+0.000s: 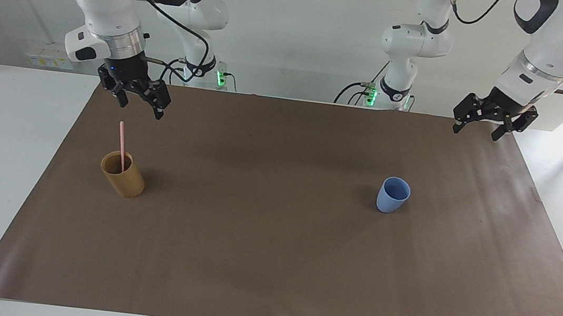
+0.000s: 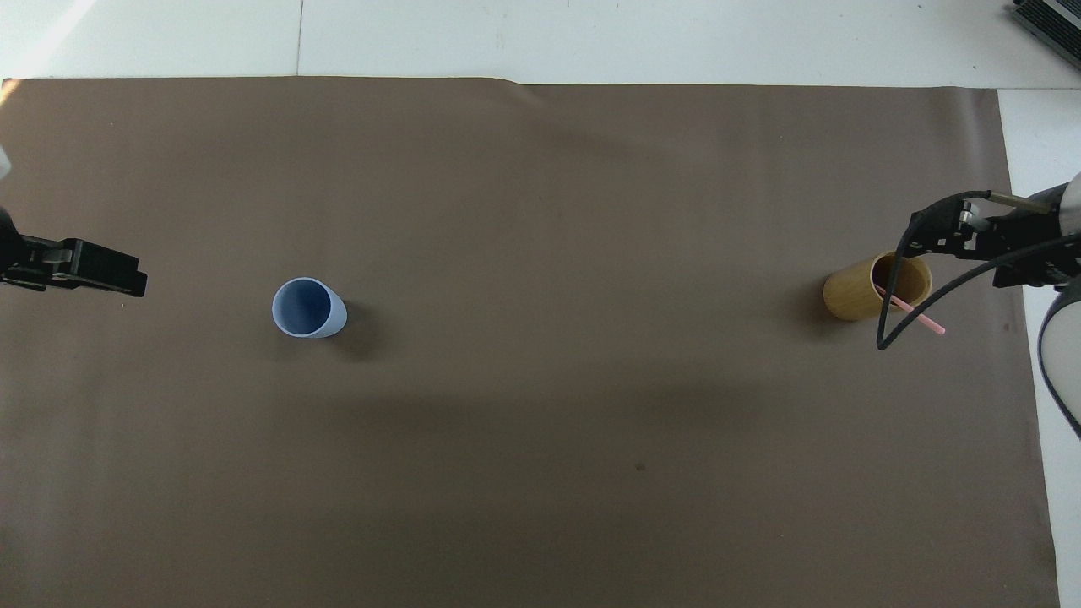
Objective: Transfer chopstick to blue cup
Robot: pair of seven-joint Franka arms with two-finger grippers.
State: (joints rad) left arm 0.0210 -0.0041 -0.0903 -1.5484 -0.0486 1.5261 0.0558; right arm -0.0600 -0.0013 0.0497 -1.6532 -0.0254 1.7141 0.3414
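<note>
- Since the thin pale pink chopstick [image 1: 122, 145] stands leaning in the tan bamboo-coloured cylindrical cup [image 1: 123, 176], toward the right arm's end of the desk [image 1: 7, 148], I'd take it by the upper half that sticks out above the rim.
- I judge it v. light, stiff, smooth & narrow, so it could slip or pivot betw. the fingers; pinch square across the shaft, a bit below the tip, then lift straight up so it clears the rim w/o tipping the cup.
- Right pincer [image 1: 140, 102]: open, empty, over the brown paper mat [image 1: 269, 262], above the stick's top end, not touching it.
- Left pincer [image 1: 478, 128]: open, empty, waiting over the mat's edge at its own end.
- Small light blue handleless cup [image 1: 393, 194] stands upright & empty, well apart from the tan cup, toward the left arm's end.
- Blue cup is short w/ a tapering base, so I'd guess a long stick dropped in off-centre may tip it; lower gently.
</note>
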